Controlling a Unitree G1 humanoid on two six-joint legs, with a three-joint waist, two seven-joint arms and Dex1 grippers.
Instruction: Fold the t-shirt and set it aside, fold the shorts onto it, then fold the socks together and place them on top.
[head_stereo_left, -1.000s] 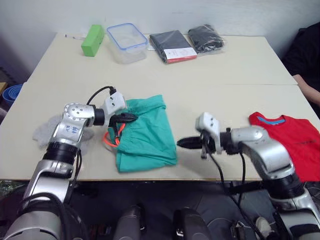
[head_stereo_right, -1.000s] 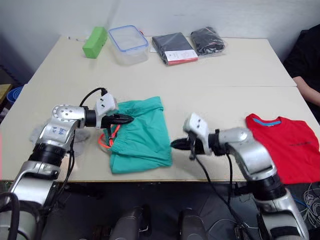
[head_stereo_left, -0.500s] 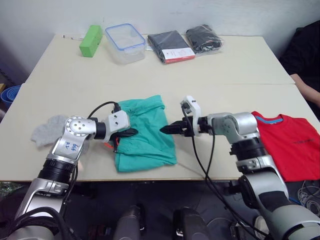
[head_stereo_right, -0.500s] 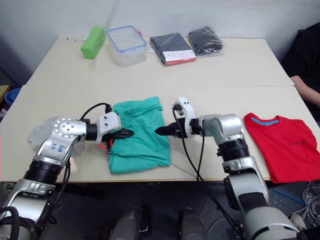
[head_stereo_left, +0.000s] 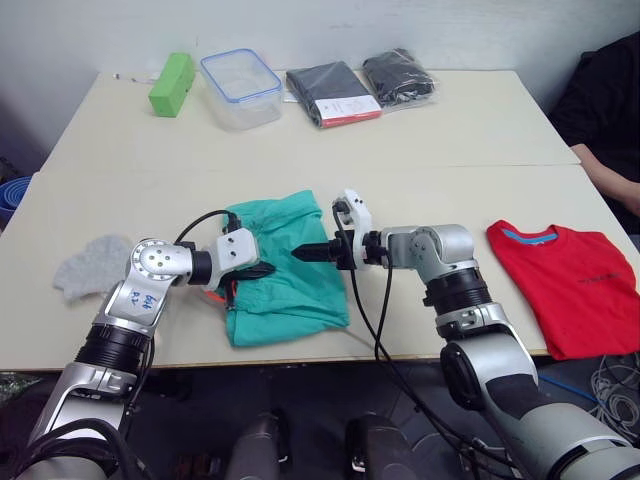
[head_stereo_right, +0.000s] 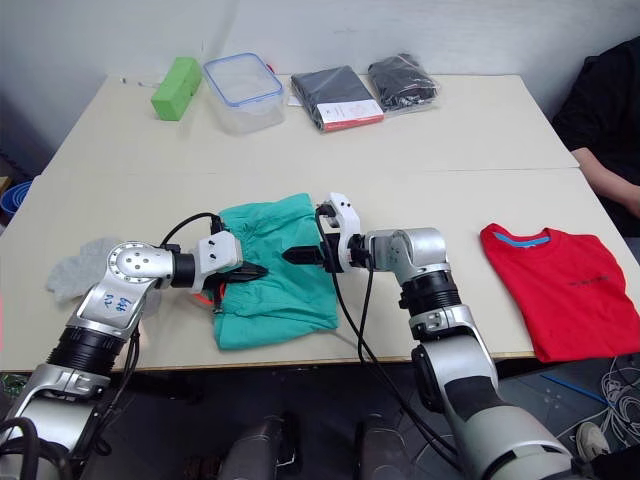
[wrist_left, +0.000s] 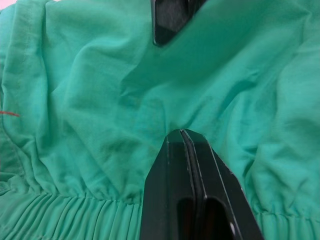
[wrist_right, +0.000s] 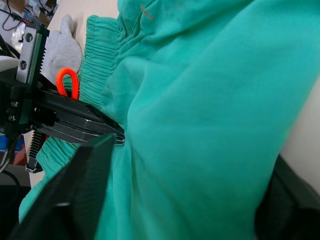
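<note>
The teal-green shorts (head_stereo_left: 288, 268) lie folded at the middle of the table's front half, with the orange drawstring (wrist_right: 67, 82) at the gathered waistband. My left gripper (head_stereo_left: 268, 270) is shut, its tip resting on the cloth just past the waistband. My right gripper (head_stereo_left: 304, 252) reaches in from the right over the shorts, open, with teal cloth between its fingers (wrist_right: 75, 195). The two tips point at each other a short way apart. The red t-shirt (head_stereo_left: 573, 285) lies flat at the front right. The grey socks (head_stereo_left: 90, 266) sit at the front left.
Along the far edge stand a green box (head_stereo_left: 171, 83), a clear container with a blue rim (head_stereo_left: 239, 86) and two dark packed cloths (head_stereo_left: 333, 93) (head_stereo_left: 400, 74). A person's arm (head_stereo_left: 612, 172) rests at the table's right edge.
My right gripper has swung left from the bare table beside the t-shirt onto the shorts. The left gripper has shifted slightly along the waistband. The camera has shifted a little.
</note>
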